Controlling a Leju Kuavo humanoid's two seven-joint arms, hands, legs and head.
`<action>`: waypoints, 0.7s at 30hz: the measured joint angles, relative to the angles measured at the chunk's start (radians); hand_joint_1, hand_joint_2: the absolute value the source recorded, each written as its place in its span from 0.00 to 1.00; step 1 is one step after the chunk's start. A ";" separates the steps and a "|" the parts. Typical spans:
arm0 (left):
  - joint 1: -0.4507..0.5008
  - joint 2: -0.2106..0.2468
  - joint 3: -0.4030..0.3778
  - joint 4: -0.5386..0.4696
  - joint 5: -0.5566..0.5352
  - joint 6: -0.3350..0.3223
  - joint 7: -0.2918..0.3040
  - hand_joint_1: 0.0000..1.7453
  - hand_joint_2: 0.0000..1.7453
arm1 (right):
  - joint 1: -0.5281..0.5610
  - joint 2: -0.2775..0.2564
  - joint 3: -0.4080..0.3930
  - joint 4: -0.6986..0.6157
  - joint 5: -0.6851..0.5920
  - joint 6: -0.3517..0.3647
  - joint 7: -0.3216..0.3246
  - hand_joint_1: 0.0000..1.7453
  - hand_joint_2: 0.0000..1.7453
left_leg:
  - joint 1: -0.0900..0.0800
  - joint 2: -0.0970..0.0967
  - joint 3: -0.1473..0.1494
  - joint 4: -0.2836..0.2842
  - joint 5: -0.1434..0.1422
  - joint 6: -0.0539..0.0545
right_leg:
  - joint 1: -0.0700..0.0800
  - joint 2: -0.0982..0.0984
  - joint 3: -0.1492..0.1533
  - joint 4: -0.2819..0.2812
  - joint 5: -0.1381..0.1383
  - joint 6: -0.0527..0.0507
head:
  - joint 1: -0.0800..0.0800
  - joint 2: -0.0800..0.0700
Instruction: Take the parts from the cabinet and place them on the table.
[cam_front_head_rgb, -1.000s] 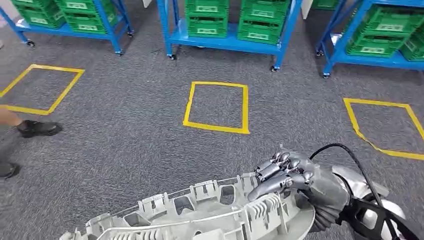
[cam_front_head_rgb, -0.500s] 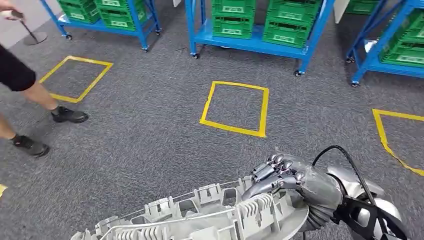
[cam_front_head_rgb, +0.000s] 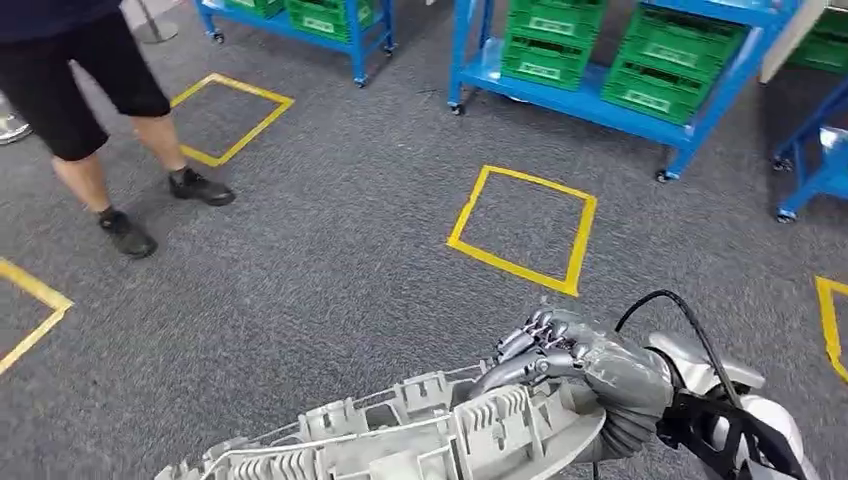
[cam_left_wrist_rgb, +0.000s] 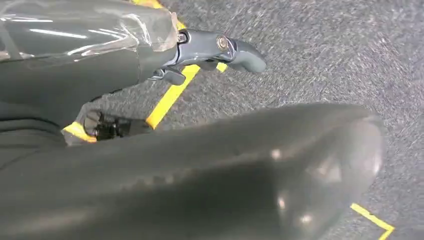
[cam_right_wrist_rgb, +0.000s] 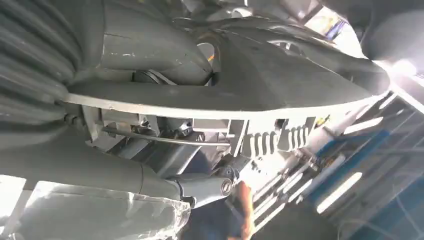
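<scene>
Grey plastic part (cam_front_head_rgb: 400, 440), long and ribbed with clips and slots along its upper edge, lies low across the head view, carried above the grey carpet floor (cam_front_head_rgb: 300, 290). The right hand (cam_front_head_rgb: 560, 360) grips its right end, the dark fingers (cam_front_head_rgb: 525, 345) curled over the ribbed edge; in the right wrist view the same part (cam_right_wrist_rgb: 260, 85) sits clamped against the right hand (cam_right_wrist_rgb: 150, 55). The left hand (cam_left_wrist_rgb: 220, 50) appears in the left wrist view beside a dark smooth surface, and whether it holds anything cannot be told. Yellow tape squares (cam_front_head_rgb: 525, 228) mark the floor ahead. Beyond them stand blue wheeled racks (cam_front_head_rgb: 600, 100) stacked with green crates (cam_front_head_rgb: 670, 65). A person (cam_front_head_rgb: 90, 90) in dark shorts and black shoes stands on the carpet at the far left, well apart from the part.
</scene>
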 joint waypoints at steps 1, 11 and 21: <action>0.000 0.000 0.000 0.011 0.000 0.000 0.002 0.00 0.00 | 0.000 -0.002 0.004 0.001 -0.004 0.000 0.004 1.00 1.00 | 0.000 -0.015 -0.001 0.001 0.001 0.000 | 0.000 0.002 -0.027 0.052 -0.011 0.005 | 0.000 0.000; 0.003 -0.023 0.024 0.006 0.020 -0.016 0.042 0.00 0.00 | -0.013 -0.008 0.014 0.024 -0.023 0.009 -0.031 1.00 1.00 | 0.002 -0.115 -0.033 0.037 -0.006 -0.035 | -0.019 0.042 0.107 -0.259 0.134 0.005 | -0.001 0.000; 0.004 -0.059 0.052 -0.099 0.044 -0.070 0.086 0.00 0.00 | -0.018 0.026 0.031 0.032 -0.023 0.009 -0.015 1.00 1.00 | 0.001 0.085 -0.035 0.055 -0.003 -0.038 | -0.004 -0.079 0.127 -0.259 0.112 -0.009 | -0.007 0.000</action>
